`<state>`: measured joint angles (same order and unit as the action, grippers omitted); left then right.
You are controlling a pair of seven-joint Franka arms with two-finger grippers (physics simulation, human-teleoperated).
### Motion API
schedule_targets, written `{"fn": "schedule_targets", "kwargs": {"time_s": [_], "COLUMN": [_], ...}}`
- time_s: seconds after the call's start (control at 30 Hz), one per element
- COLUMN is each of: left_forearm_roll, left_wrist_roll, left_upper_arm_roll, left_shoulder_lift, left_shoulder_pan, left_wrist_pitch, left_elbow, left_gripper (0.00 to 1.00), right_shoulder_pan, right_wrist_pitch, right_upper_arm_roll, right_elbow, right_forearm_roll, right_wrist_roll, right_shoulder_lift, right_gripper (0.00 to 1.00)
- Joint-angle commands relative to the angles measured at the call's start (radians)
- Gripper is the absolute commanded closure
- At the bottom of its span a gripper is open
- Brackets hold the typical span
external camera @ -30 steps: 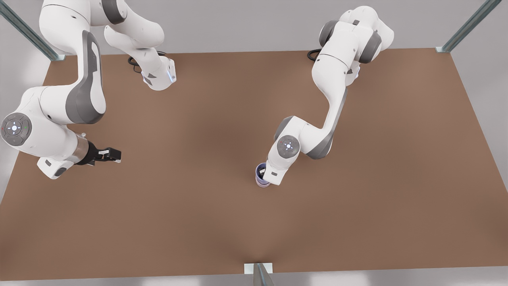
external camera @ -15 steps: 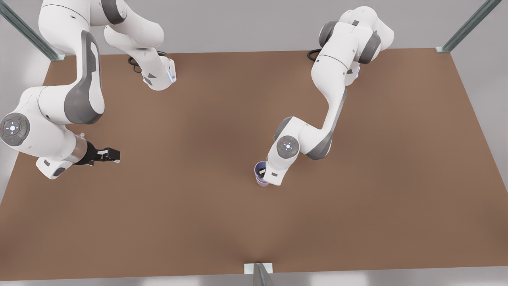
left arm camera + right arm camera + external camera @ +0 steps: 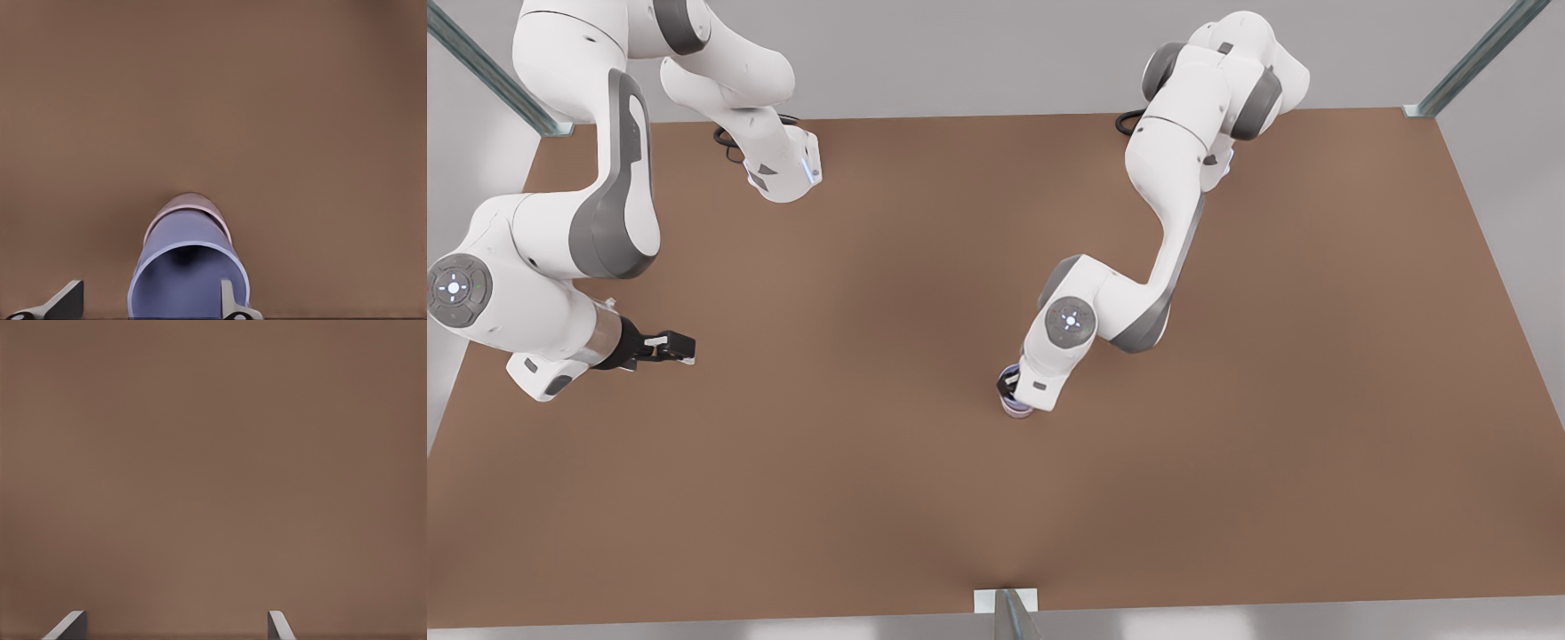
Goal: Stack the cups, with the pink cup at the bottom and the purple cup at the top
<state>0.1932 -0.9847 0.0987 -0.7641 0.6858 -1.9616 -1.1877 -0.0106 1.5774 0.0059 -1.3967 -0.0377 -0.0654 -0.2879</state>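
Purple cup (image 3: 188, 273) sits nested in the pink cup (image 3: 190, 202) mid-surface (image 3: 871, 489), so stacking looks done, with the left end effector (image 3: 150, 303) spread open astride its rim and due to lift straight clear, while the right end effector (image 3: 679, 347) waits open at the front view's left.

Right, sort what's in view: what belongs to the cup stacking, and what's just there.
Part of the job:
- purple cup, nested in the pink one
- pink cup, underneath
- left gripper, jaws open, one finger inside the purple cup
- right gripper, waiting at the front view's left, jaws open

Just there:
- table
- metal frame posts
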Motion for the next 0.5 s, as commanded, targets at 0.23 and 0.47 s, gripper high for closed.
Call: {"fn": "schedule_targets", "kwargs": {"time_s": [0.23,0.47], "left_forearm_roll": [-0.113,-0.159], "left_wrist_roll": [0.759,1.026], "left_upper_arm_roll": [0.101,0.108], "left_shoulder_lift": [0.292,0.493], "left_shoulder_pan": [-0.262,-0.339], "left_wrist_pitch": [0.552,0.443], "left_elbow": [0.013,-0.245], "left_gripper": [0.01,0.0], "right_shoulder_pan": [0.0,0.001], "right_wrist_pitch": [0.0,-0.002], "right_upper_arm_roll": [-0.001,-0.001], "right_elbow": [0.001,-0.001], "right_forearm_roll": [-0.002,-0.002], "right_wrist_roll": [-0.002,-0.002], "right_shoulder_lift": [0.001,0.001], "right_gripper": [0.0,0.0]}}
